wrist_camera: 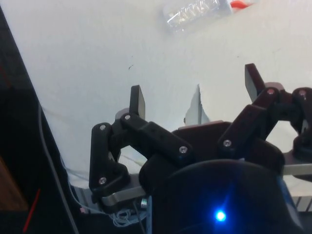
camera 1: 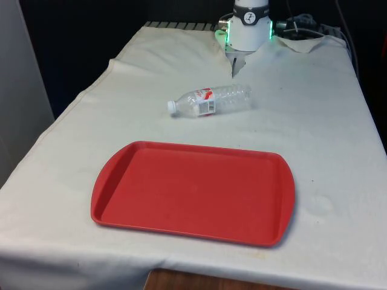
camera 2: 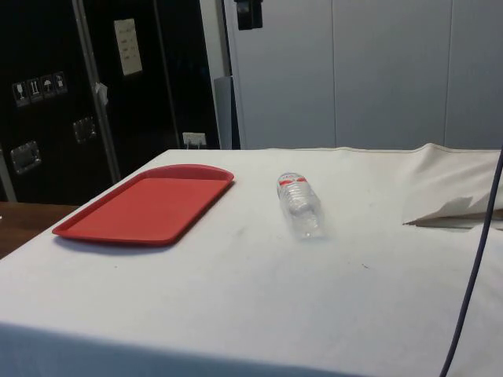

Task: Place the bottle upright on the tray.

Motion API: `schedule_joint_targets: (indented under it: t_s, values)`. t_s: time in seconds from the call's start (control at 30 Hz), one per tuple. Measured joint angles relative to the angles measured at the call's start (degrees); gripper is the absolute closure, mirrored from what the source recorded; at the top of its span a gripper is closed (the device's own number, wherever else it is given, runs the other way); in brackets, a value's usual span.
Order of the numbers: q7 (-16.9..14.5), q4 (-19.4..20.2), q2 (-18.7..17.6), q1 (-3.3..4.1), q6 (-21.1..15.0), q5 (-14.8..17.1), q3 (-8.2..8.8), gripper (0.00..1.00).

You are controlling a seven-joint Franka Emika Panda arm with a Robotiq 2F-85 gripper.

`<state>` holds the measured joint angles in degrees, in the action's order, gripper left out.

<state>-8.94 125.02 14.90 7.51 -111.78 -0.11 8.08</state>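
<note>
A clear plastic bottle (camera 1: 210,100) with a white cap and a red-and-white label lies on its side on the white cloth, cap towards the front view's left. It rests beyond the red tray (camera 1: 193,192), apart from it. From the side the bottle (camera 2: 299,205) lies next to the tray (camera 2: 148,203). In the wrist view my gripper (wrist_camera: 195,90) is open, nothing between its fingers (wrist_camera: 138,100), high above the cloth. The bottle (wrist_camera: 195,12) lies well ahead of it.
The tray holds nothing. A fold of cloth (camera 2: 452,208) is bunched near the robot's base (camera 1: 249,27), and a dark cable (camera 2: 475,267) hangs across the side view. Bare cloth surrounds the bottle and tray.
</note>
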Motion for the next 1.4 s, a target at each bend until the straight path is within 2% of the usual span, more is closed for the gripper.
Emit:
schedule_joint_targets:
  t_s: [0.73, 1.17, 1.4]
  values:
    - [-0.5, 2.6, 2.1, 0.00, -0.1, 0.0, 0.00, 0.00]
    - [-0.5, 6.6, 5.5, 0.00, -0.7, 0.0, 0.00, 0.00]
    - [-0.5, 7.3, 6.1, 0.00, -0.7, 0.0, 0.00, 0.00]
